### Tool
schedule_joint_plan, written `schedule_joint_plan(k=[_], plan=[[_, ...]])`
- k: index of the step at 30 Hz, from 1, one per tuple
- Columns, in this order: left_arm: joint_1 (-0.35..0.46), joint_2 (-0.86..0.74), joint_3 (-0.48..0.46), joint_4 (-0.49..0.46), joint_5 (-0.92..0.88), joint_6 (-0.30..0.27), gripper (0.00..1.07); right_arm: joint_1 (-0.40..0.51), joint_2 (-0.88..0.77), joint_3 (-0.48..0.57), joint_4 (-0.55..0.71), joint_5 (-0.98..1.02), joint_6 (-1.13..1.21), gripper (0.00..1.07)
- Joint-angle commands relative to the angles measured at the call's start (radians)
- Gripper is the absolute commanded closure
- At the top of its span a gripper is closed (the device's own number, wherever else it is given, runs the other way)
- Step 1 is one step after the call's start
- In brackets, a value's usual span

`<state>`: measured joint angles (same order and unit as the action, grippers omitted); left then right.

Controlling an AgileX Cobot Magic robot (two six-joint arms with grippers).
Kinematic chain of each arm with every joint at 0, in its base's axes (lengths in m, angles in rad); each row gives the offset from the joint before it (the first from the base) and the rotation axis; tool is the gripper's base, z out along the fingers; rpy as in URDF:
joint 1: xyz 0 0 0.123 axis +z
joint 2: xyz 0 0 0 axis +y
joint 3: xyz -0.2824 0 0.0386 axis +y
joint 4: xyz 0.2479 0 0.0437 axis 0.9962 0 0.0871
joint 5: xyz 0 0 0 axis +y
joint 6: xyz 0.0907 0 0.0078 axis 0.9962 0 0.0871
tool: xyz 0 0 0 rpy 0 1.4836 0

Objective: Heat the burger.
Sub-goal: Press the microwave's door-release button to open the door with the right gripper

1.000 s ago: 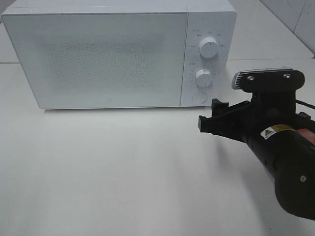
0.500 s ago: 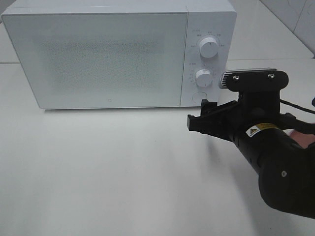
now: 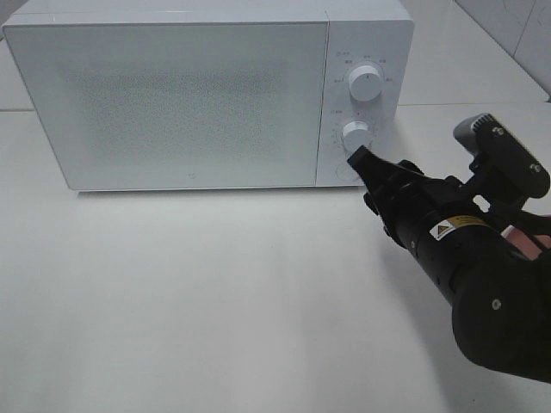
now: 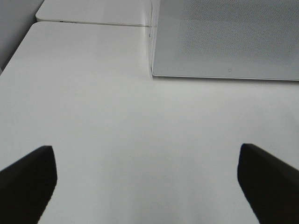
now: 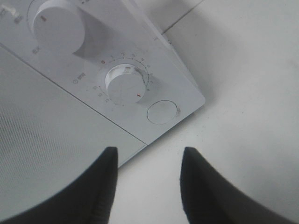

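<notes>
The right gripper (image 5: 149,156) has its two black fingers (image 5: 100,186) apart with a clear gap and nothing between them. They point at the flat round white button (image 5: 161,112) at the near right corner of the control panel and stop just short of it. Above the button sits a white timer dial (image 5: 124,85) ringed with small printed numerals and a red zero mark. The other figures are too fine to read, as is the print around the larger white knob (image 5: 55,25) farther up. Both belong to the white box-shaped microwave oven (image 3: 172,103), whose speckled frosted door is closed; a tiny logo on the door's lower edge cannot be read. The black right arm carries a yellow warning label (image 3: 456,228) with a black triangle and illegible wording. A pink sliver (image 3: 519,242) shows past that arm at the right edge, too covered to identify. The left gripper (image 4: 145,149) hangs over the white table (image 3: 215,301) with its dark fingers (image 4: 28,182) spread wide, holding nothing. The burger shows in no view, so its place cannot be told.
</notes>
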<state>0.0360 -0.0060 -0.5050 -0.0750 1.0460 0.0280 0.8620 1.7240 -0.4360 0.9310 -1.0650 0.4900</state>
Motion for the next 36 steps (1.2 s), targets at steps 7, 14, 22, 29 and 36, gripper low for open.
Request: schedule_joint_plan(k=[7, 14, 22, 29, 36], plan=[[-0.006, -0.02, 0.002, -0.004, -0.01, -0.008, 0.09, 0.0, 0.002, -0.006, -0.006, 0.017, 0.557, 0.95], [-0.006, -0.02, 0.002, -0.004, -0.01, -0.008, 0.09, 0.0, 0.002, -0.006, -0.006, 0.104, 0.751, 1.07], [-0.006, -0.02, 0.002, -0.004, -0.01, -0.008, 0.09, -0.003, 0.022, -0.007, 0.001, 0.089, 0.743, 1.07], [-0.006, -0.02, 0.002, -0.004, -0.01, -0.008, 0.09, -0.003, 0.098, -0.047, -0.002, 0.083, 0.75, 1.07], [-0.006, -0.02, 0.002, -0.004, -0.01, -0.008, 0.09, -0.063, 0.15, -0.098, -0.073, 0.082, 0.748, 1.07]])
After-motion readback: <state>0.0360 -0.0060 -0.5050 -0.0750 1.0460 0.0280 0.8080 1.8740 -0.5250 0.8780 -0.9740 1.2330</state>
